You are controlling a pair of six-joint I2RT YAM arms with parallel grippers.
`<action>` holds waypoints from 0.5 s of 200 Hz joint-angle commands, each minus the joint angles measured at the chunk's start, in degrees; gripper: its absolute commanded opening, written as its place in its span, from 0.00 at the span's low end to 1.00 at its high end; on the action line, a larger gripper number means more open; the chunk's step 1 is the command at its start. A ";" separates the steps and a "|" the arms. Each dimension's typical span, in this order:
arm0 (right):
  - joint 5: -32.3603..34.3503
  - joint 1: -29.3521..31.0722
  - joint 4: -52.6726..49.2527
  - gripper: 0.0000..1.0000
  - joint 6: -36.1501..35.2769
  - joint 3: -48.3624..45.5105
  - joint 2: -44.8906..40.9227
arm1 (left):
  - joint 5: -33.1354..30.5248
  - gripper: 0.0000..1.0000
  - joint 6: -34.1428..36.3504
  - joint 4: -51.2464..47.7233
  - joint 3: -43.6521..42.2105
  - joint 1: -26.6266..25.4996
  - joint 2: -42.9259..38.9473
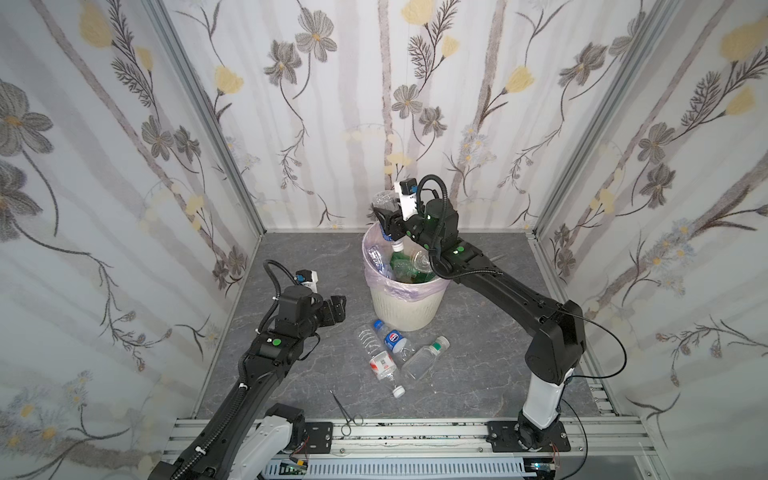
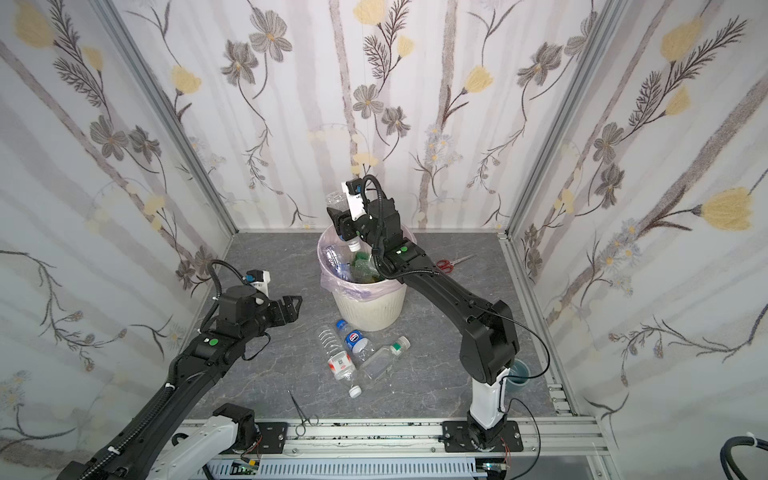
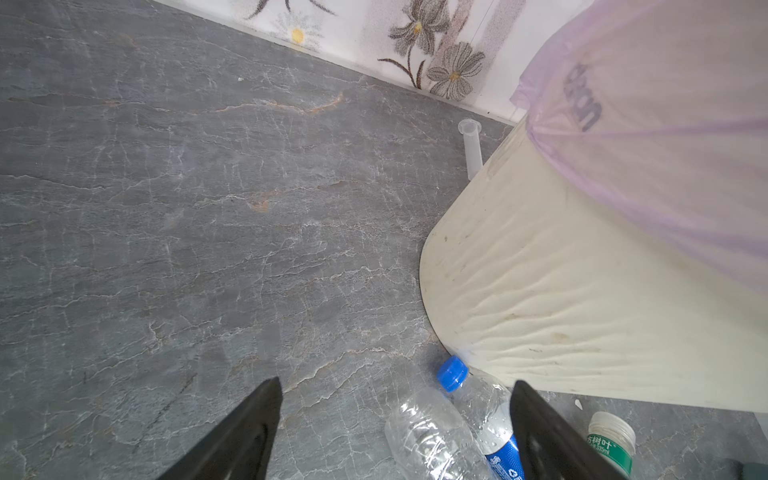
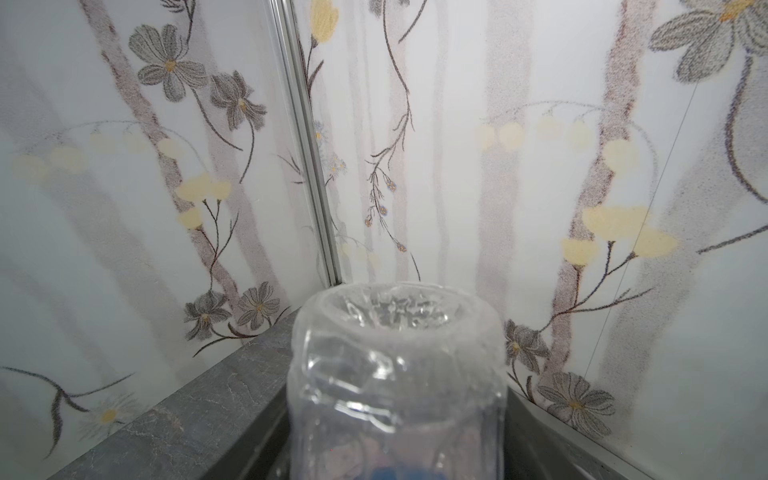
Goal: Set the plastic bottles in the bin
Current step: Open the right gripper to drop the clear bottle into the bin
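STEP: release into bin [image 1: 409,309] | right jaws are gripping the clear bottle [image 1: 383,200] cap-down above its 11 o'clock rim; you should be centring it before opening | left jaws are hanging wide, empty, at 9 o'clock | three bottles [image 1: 384,361] are lying on the desk at 6 o'clock.

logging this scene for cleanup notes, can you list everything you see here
bin: 1, cream with pink liner, centre
bottles in bin: several, clear and green, count hidden
held bottle: 1, clear, cap down above bin
loose bottles: 3, clear with blue, red, green labels, before bin
forceps: 1, metal, front edge
scissors: 1, red-handled, right of bin
tube: 1, clear, beside bin's far side
cup: 1, teal, front right
table: 1, grey stone-look
left hand: 1, black, open, left of bin
right hand: 1, black, gripping held bottle
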 commanded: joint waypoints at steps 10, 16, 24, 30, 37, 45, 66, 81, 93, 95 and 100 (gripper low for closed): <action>-1.34 0.11 6.86 0.62 -2.28 -1.22 -0.15 | 0.11 0.87 -0.48 1.21 -0.20 0.06 -0.07; -1.42 0.11 6.97 0.63 -2.43 -1.31 -0.15 | 0.13 0.88 -0.47 1.21 -0.17 0.09 -0.07; -1.42 0.16 7.32 0.63 -2.71 -1.48 -0.11 | 0.17 0.87 -0.47 1.21 -0.14 0.10 -0.07; -1.42 0.06 7.42 0.64 -2.88 -1.57 -0.06 | 0.13 0.87 -0.47 1.20 -0.17 0.09 -0.05; -1.66 0.03 7.69 0.65 -3.11 -1.58 0.03 | 0.13 0.87 -0.47 1.21 -0.14 0.09 0.00; -1.93 0.02 7.83 0.70 -3.52 -1.58 0.18 | 0.13 0.87 -0.47 1.22 -0.09 0.08 0.04; -2.78 -0.07 8.17 0.79 -4.75 -1.49 0.17 | 0.14 0.87 -0.54 1.20 -0.18 0.08 -0.07; -2.91 -0.22 7.97 0.81 -5.00 -1.49 -0.31 | 0.13 0.87 -0.56 1.20 -0.18 0.09 -0.23; -3.01 -0.29 7.20 0.83 -5.02 -1.62 -1.12 | 0.15 0.87 -0.56 1.20 -0.27 0.10 -0.12; -3.03 -0.32 7.12 0.83 -5.02 -1.65 -1.29 | 0.14 0.87 -0.56 1.20 -0.27 0.09 -0.15; -3.16 -0.33 6.80 0.83 -5.02 -1.87 -1.76 | 0.13 0.87 -0.56 1.20 -0.27 0.08 -0.12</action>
